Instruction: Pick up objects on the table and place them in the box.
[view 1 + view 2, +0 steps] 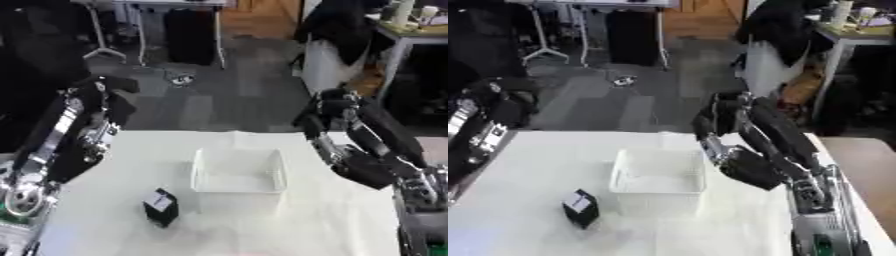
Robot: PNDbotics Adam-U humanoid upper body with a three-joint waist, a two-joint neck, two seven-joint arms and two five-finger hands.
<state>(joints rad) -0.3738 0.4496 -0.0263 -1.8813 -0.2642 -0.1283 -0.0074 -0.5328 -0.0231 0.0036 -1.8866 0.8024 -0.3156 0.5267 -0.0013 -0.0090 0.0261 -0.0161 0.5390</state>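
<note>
The white table (105,165) is carrying a white box (238,172) at its middle, looking empty, and both arms are hanging raised at its sides, so the pick-up step is not yet begun. The left hand (98,112) and right hand (719,117) are showing plainly, and both are empty. The small black object (161,206) is sitting just left of the box's near corner, untouched, calling for a reach down to it, likely by the nearer left hand.

**Both arms raised, hands off the surface**

Left arm bent at the left edge, hand (103,107) held high, fingers curled and holding nothing. Right arm folded at the right side, hand (719,117) lifted, fingers curled, holding nothing.
</note>
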